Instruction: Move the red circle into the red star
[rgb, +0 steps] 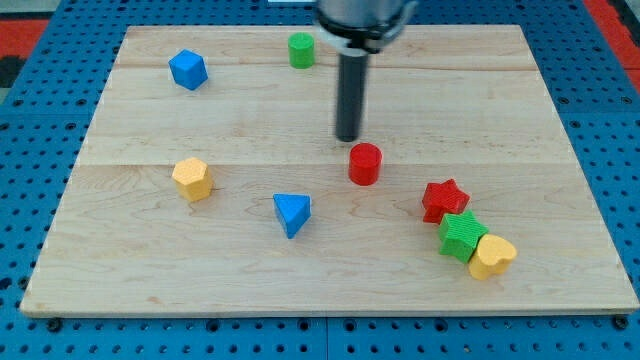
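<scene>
The red circle (365, 163) stands near the middle of the wooden board (320, 290). The red star (444, 200) lies to its lower right, a short gap apart from it. My tip (347, 137) rests on the board just above and slightly left of the red circle, close to it; I cannot tell if they touch. The rod rises straight up to the arm at the view's top.
A green block (461, 236) and a yellow heart (491, 256) sit against the star's lower right. A blue triangle (292, 213), a yellow hexagon (192, 179), a blue block (188, 69) and a green cylinder (301, 49) lie elsewhere on the board.
</scene>
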